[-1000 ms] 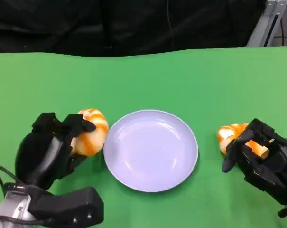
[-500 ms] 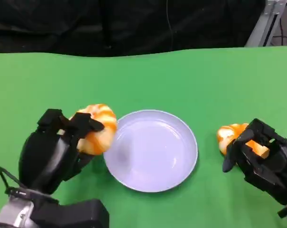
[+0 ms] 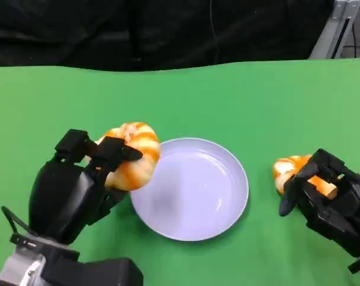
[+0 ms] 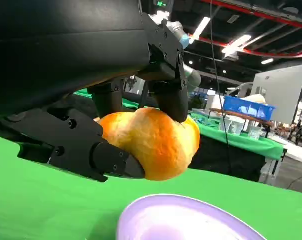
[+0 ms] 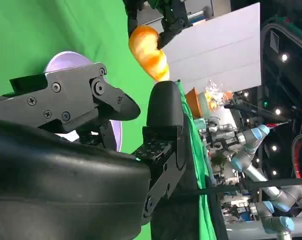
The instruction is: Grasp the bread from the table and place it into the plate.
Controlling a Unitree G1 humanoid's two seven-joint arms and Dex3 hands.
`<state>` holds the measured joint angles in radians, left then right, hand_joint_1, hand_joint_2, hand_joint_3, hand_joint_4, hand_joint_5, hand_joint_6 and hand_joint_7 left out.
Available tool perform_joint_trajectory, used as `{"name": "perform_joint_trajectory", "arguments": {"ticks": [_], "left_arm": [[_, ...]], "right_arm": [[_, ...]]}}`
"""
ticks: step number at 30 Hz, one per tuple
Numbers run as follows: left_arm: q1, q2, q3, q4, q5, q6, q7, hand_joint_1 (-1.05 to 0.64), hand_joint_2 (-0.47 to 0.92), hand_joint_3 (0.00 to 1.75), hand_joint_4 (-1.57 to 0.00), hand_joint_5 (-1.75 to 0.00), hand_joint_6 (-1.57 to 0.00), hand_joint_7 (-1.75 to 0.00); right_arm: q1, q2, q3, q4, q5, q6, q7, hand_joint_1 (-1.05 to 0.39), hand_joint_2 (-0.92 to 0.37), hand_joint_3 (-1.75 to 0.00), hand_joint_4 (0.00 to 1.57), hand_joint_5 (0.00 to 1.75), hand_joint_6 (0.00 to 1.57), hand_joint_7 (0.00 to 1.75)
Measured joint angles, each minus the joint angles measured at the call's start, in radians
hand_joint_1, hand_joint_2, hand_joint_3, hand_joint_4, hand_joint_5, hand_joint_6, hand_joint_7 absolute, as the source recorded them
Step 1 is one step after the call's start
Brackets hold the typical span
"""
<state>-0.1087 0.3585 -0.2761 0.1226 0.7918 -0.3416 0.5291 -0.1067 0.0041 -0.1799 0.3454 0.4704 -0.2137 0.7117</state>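
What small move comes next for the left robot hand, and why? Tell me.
Probably carry the bread a little further right, over the plate's middle, then lower it. The left robot hand holds it lifted above the plate's left rim, not yet over the centre, so letting go now might drop it on the edge.

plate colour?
Pale lavender plate, plain, no pattern. Clearest in the head view.

The left hand point(image 3: 78, 185) has carried its bread point(image 3: 132, 156) over the plate's point(image 3: 227, 205) rim.
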Motion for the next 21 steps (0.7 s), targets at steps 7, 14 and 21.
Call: {"name": "perform_joint_trajectory", "arguments": {"ticks": [7,14,21], "left_arm": [[-0.001,-0.018,-0.026,-0.030,0.004,-0.011,-0.046,-0.13,0.92,0.25,-0.38,-1.58,-0.49,-1.20],[-0.035,-0.060,-0.078,-0.008,0.023,-0.034,-0.051,-0.13,0.92,0.27,-0.42,-1.59,-0.55,-1.20],[-0.067,-0.072,-0.086,0.041,0.022,-0.064,-0.050,-0.10,0.92,0.26,-0.44,-1.57,-0.56,-1.18]], "right_arm": [[0.000,0.000,0.000,0.000,0.001,0.000,0.000,-0.01,-0.86,-0.74,0.59,1.75,0.57,1.37],[0.000,0.003,0.004,-0.001,0.000,0.000,-0.005,-0.01,-0.85,-0.73,0.59,1.75,0.57,1.37],[0.001,0.004,0.004,-0.002,0.000,0.000,-0.014,-0.01,-0.85,-0.73,0.59,1.75,0.57,1.37]]}}
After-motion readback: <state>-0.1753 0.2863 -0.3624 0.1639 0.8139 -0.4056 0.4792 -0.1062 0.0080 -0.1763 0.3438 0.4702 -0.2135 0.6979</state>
